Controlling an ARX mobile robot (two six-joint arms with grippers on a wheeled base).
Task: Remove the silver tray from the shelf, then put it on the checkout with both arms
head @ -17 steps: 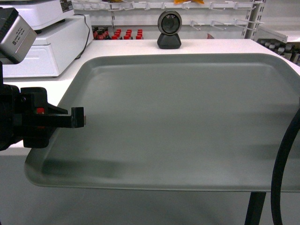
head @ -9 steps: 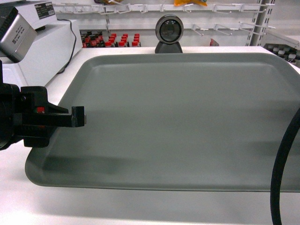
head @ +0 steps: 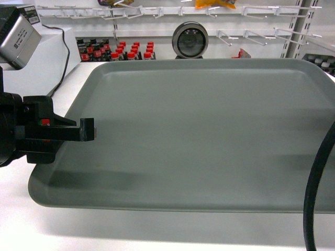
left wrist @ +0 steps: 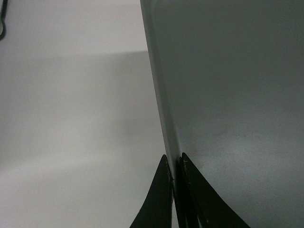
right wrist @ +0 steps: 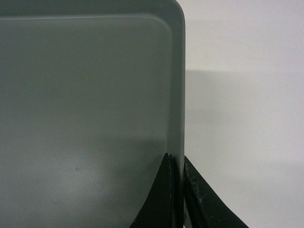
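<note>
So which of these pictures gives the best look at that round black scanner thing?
The head view. The scanner sits there at the far edge of the silver tray, its round face showing, its base hidden behind the tray's rim. Neither wrist view shows it: each shows only a tray rim pinched between gripper fingers, over the white counter.

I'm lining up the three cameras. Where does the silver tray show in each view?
Head: the silver tray fills most of the picture, above the white checkout.
Left wrist: the tray's left rim runs down the middle, left gripper clamped on it.
Right wrist: the tray's right rim, right gripper clamped on it.
Shared landmark: the white checkout.
</note>
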